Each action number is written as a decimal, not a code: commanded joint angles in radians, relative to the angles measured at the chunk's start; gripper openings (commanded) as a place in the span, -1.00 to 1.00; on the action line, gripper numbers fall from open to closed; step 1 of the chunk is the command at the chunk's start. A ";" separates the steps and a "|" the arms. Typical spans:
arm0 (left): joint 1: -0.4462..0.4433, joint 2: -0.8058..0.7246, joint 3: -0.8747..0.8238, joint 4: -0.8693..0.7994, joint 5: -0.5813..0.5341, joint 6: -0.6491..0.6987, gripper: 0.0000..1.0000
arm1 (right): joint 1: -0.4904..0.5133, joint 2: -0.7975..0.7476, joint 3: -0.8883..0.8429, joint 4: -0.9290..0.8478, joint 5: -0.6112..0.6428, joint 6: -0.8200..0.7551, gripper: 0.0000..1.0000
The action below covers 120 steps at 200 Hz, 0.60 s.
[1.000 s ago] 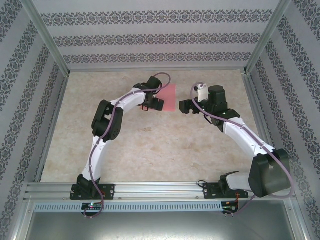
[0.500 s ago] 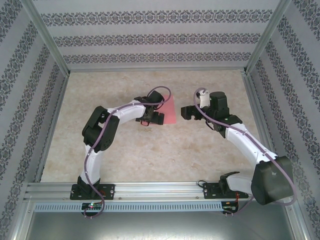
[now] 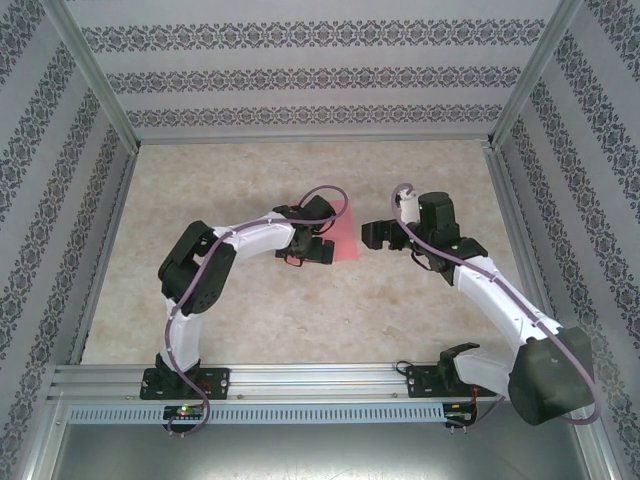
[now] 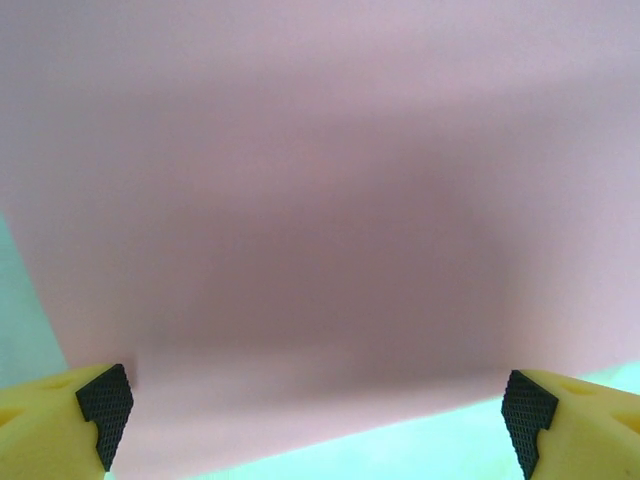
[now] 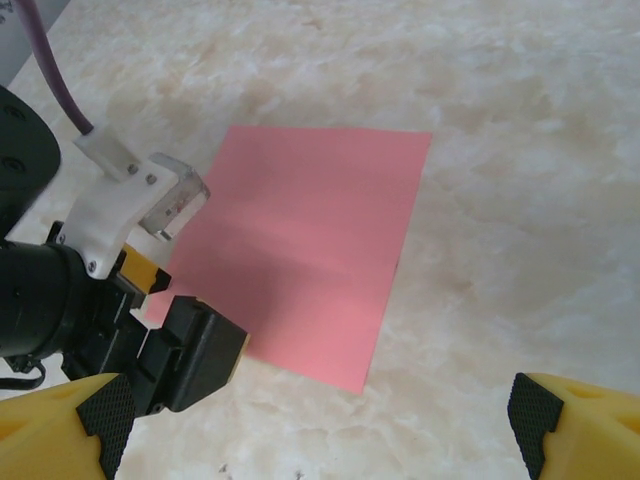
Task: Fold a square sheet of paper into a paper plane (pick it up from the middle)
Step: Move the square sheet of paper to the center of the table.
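The square sheet of paper (image 3: 345, 236) is plain pink-red and lies flat and unfolded on the marble table, mid-table between the two arms. My left gripper (image 3: 320, 248) presses down on the sheet's left part, jaws wide open. In the left wrist view the paper (image 4: 320, 200) spreads between the two fingertips (image 4: 102, 405), and nothing is pinched in the left gripper (image 4: 315, 425). My right gripper (image 3: 373, 235) stands open just right of the sheet. Its wrist view shows the sheet (image 5: 310, 250) ahead of the right gripper (image 5: 320, 430), clear of the pads. The paper plane is out of view.
The beige marble table (image 3: 300, 310) is fenced by patterned walls and metal posts. In the right wrist view the left arm's black and white head (image 5: 120, 310) covers the sheet's near-left corner. A metal rail (image 3: 320, 385) runs along the near edge.
The left gripper has moved toward the near edge, and the sheet has shifted the same way with it. The right gripper has also come a little nearer.
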 commanded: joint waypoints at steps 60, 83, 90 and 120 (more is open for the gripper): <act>0.107 -0.328 -0.167 -0.024 0.107 0.130 1.00 | 0.148 0.111 0.137 -0.176 0.185 0.172 0.95; 0.151 -0.409 -0.241 0.036 0.166 0.185 1.00 | 0.210 0.204 0.207 -0.211 0.256 0.204 0.95; 0.174 -0.425 -0.260 0.051 0.190 0.186 1.00 | 0.229 0.236 0.233 -0.223 0.280 0.216 0.95; 0.261 -0.499 -0.350 0.106 0.290 0.186 1.00 | 0.306 0.382 0.347 -0.267 0.389 0.257 0.95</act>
